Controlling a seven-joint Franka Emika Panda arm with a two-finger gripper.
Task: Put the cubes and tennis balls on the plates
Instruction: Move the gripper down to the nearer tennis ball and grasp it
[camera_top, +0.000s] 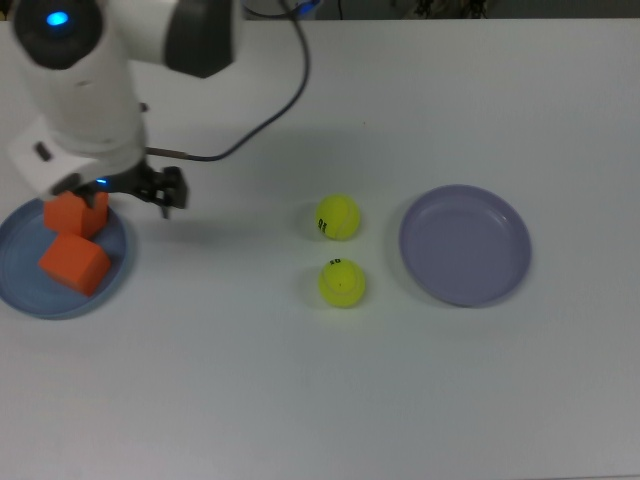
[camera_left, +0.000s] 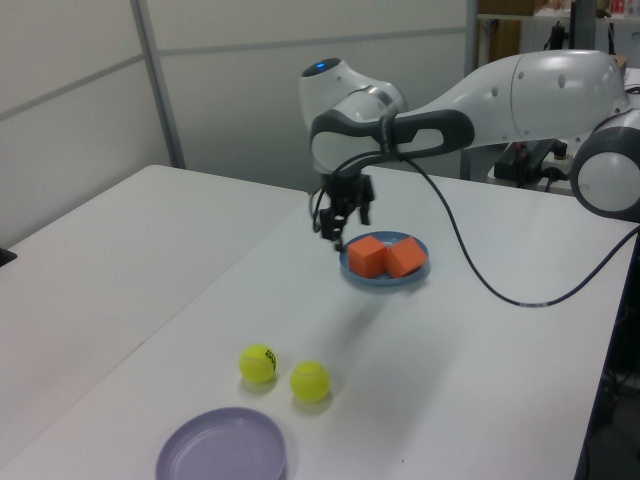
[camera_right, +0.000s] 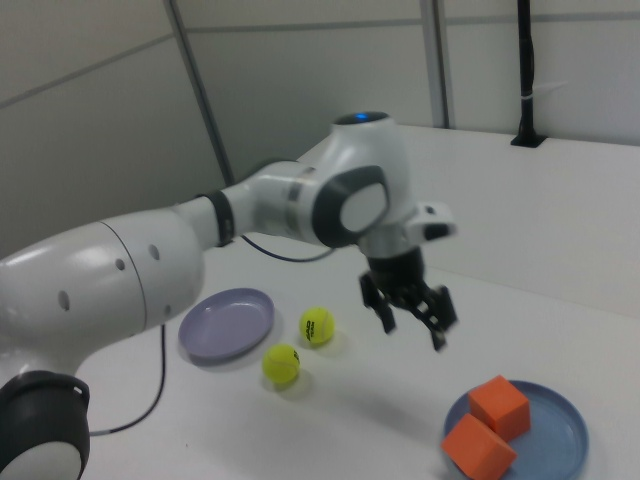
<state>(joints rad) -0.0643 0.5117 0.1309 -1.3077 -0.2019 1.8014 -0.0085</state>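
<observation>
1. Risk first, as I judge it from my console: the 2 balls (camera_top: 339, 217) (camera_top: 342, 282) sit near each other on the surface (camera_top: 300, 400), so a claw coming down on 1 could nudge the other and send it rolling off toward an edge.
2. Balls are round and fuzzy; I expect an off-centre pinch would squirt 1 out sideways, so I would want the fingers square across its middle.
3. Dropping a ball from height onto the shallow purple plate (camera_top: 465, 245) could let it bounce or roll over the low rim.
4. Claw (camera_left: 338, 214) hangs in the air beside the blue plate (camera_top: 20, 290), fingers spread, pinching nothing. Its cable loops over the surface behind it; I see it clear of the balls now.
5. Blue plate, at the top view's left: it holds both cubes (camera_top: 75, 212) (camera_top: 74, 263), side by side and touching, inside the rim.
6. Purple plate, at the top view's right: nothing in it. The balls lie just to the top view's left of it, apart from its rim.
7. So I judge the cube half done, the ball half not yet started.
</observation>
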